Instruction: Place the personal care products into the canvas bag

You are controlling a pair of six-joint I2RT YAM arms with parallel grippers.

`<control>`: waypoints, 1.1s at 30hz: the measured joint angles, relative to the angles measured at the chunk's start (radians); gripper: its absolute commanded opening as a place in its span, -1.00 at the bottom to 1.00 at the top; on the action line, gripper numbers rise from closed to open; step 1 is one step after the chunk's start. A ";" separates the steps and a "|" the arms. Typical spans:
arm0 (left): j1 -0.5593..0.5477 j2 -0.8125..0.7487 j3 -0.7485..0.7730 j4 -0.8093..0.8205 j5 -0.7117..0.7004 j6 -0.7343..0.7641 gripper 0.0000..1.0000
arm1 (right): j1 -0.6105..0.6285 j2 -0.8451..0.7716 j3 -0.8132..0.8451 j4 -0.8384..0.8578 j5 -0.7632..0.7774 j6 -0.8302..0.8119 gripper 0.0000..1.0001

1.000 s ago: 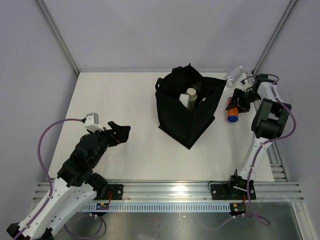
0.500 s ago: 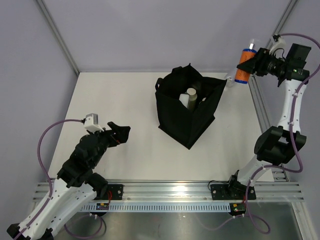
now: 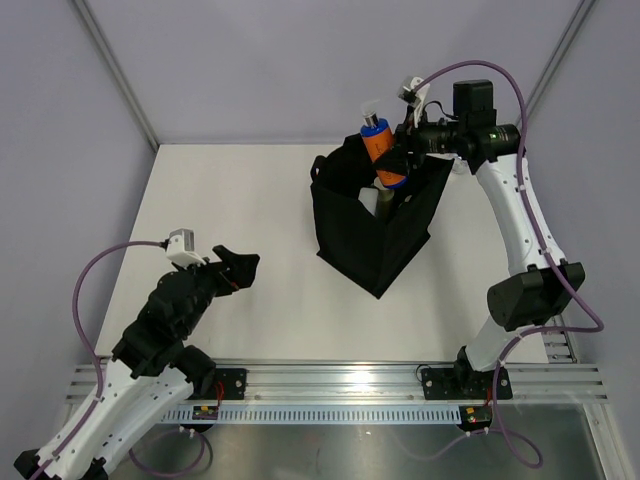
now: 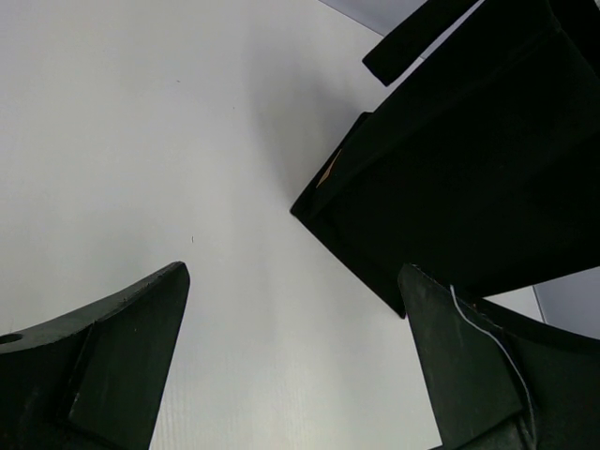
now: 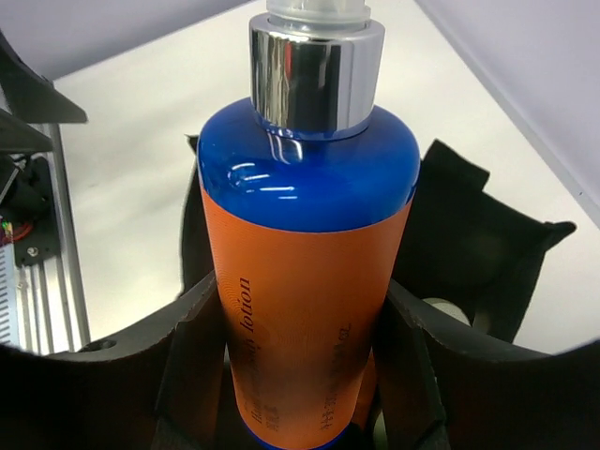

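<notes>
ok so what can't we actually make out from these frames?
- Bag contents, top view: the orange bottle and right gripper cover most of the canvas bag opening. Only a white container and part of a greenish bottle peek out.
- Bottle base, right wrist view: cut off by the bottom edge.
- Bag interior, left wrist view: only the outer wall shows, and the frame edges crop the rest.
- Far right corner of the table, top view: partly behind the right arm.

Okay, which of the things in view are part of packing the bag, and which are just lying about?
Part of the job:
- orange bottle, held in the right gripper over the bag
- canvas bag
- white container and greenish bottle, already inside the bag

Just there:
- left gripper, open and empty
- aluminium rail
- frame post
</notes>
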 measured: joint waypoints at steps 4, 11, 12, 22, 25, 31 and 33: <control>0.000 -0.008 0.000 -0.002 0.000 -0.003 0.98 | 0.014 0.054 0.010 -0.041 0.048 -0.048 -0.95; 0.000 -0.008 0.000 -0.005 0.000 -0.003 0.98 | 0.028 0.080 0.019 -0.079 0.092 -0.089 -0.50; 0.000 -0.008 0.000 -0.005 0.000 -0.003 0.98 | 0.031 0.080 0.020 -0.079 0.097 -0.091 -0.43; 0.000 -0.005 0.000 -0.002 0.000 -0.002 0.98 | 0.038 0.079 0.020 -0.054 0.114 -0.107 0.71; 0.000 -0.005 0.000 -0.002 0.000 -0.002 0.98 | 0.038 0.079 0.020 -0.045 0.116 -0.108 0.72; 0.000 -0.003 0.000 -0.002 0.000 -0.002 0.97 | 0.037 0.079 0.020 -0.043 0.120 -0.108 0.72; 0.000 0.000 0.000 -0.001 0.000 -0.002 0.97 | 0.037 0.079 0.020 -0.043 0.121 -0.108 0.71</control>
